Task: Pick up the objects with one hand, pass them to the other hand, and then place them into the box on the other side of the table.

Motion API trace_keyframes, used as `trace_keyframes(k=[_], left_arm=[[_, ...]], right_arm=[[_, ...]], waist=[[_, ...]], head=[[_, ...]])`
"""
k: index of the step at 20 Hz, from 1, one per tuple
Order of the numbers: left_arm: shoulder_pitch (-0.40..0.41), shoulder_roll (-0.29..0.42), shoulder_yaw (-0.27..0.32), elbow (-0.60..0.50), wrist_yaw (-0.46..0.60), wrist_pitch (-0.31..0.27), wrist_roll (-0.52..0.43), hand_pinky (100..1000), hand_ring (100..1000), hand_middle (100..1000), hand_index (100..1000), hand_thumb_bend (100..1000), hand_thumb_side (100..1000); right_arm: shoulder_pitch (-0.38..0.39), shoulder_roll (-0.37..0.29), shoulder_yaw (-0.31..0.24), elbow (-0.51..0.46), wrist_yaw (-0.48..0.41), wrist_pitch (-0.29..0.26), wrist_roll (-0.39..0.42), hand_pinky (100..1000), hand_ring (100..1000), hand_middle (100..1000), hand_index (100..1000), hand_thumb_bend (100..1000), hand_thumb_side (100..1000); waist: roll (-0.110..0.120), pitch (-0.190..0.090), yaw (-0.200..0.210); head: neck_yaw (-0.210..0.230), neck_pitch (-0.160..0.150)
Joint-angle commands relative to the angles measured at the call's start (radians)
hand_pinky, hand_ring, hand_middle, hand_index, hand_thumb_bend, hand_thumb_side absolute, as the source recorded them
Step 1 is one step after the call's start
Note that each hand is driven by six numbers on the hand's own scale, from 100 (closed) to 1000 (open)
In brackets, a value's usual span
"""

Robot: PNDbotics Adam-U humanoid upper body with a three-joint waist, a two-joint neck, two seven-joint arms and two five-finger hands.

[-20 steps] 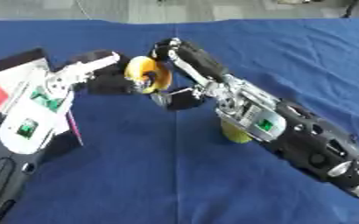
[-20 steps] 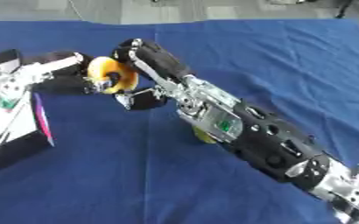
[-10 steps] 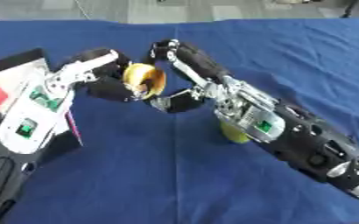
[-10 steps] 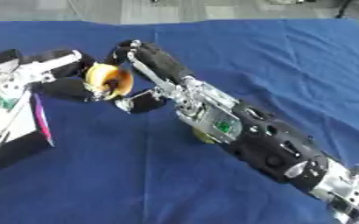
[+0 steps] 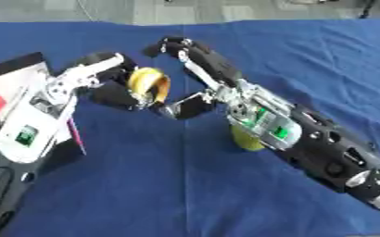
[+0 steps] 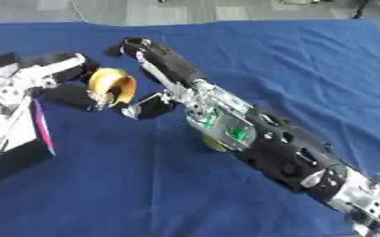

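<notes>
A yellow ring-shaped object (image 5: pixel 149 84) hangs above the blue table. My left hand (image 5: pixel 92 78) holds it, with fingers over its top and the thumb beneath. My right hand (image 5: pixel 213 76) reaches in from the right and stands open just beside the ring. Its fingers stretch up past the ring and its thumb (image 5: pixel 189 106) lies below it. I cannot tell whether the right hand still touches the ring. The box (image 5: pixel 7 83), white inside with a red patch, lies at the left edge under my left arm.
A yellow-green object (image 5: pixel 247 139) stands on the blue cloth (image 5: pixel 161 185), partly hidden under my right forearm. A magenta strip (image 5: pixel 76 136) shows along the box's right side. Grey floor lies beyond the table's far edge.
The yellow ring has tilted and sunk slightly towards the left hand. The right hand's fingers have eased off it; both arms have barely shifted.
</notes>
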Motion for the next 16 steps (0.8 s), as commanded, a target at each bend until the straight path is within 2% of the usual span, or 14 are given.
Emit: trace_keyframes(k=[1, 11, 13, 14, 15, 16], left_arm=[[-0.016, 0.03, 0.011, -0.012, -0.013, -0.004, 0.009, 821, 716, 555, 379, 100, 257], [-0.019, 0.085, 0.03, -0.033, 0.006, -0.017, 0.047, 819, 716, 557, 378, 100, 228], [-0.019, 0.123, 0.038, -0.035, 0.008, -0.021, 0.059, 816, 718, 560, 382, 100, 218], [-0.02, 0.141, 0.041, -0.035, 0.01, -0.025, 0.066, 816, 719, 564, 386, 100, 218], [-0.02, 0.159, 0.044, -0.035, 0.0, -0.031, 0.072, 816, 719, 560, 383, 100, 216], [-0.017, 0.177, 0.053, -0.033, 0.005, -0.034, 0.079, 816, 719, 560, 383, 100, 215]], right_arm=[[-0.011, -0.014, -0.023, -0.017, -0.005, 0.002, -0.004, 771, 839, 730, 816, 491, 146], [0.001, -0.022, -0.029, -0.024, -0.017, -0.007, -0.014, 772, 844, 740, 823, 483, 147], [0.005, -0.029, -0.031, -0.033, -0.023, -0.008, -0.013, 775, 848, 746, 827, 479, 144], [0.006, -0.033, -0.033, -0.039, -0.027, -0.009, -0.013, 775, 848, 747, 827, 444, 194], [0.008, -0.036, -0.034, -0.045, -0.031, -0.009, -0.012, 775, 849, 746, 827, 480, 141], [0.009, -0.04, -0.036, -0.051, -0.035, -0.008, -0.011, 775, 849, 746, 827, 479, 141]], waist=[[0.008, -0.007, -0.001], [0.013, -0.015, -0.003], [0.018, -0.021, -0.004], [0.02, -0.023, -0.005], [0.022, -0.024, -0.006], [0.023, -0.026, -0.007]], head=[[-0.001, 0.006], [0.012, 0.006], [0.027, 0.006], [0.035, 0.006], [0.044, 0.006], [0.052, 0.006]])
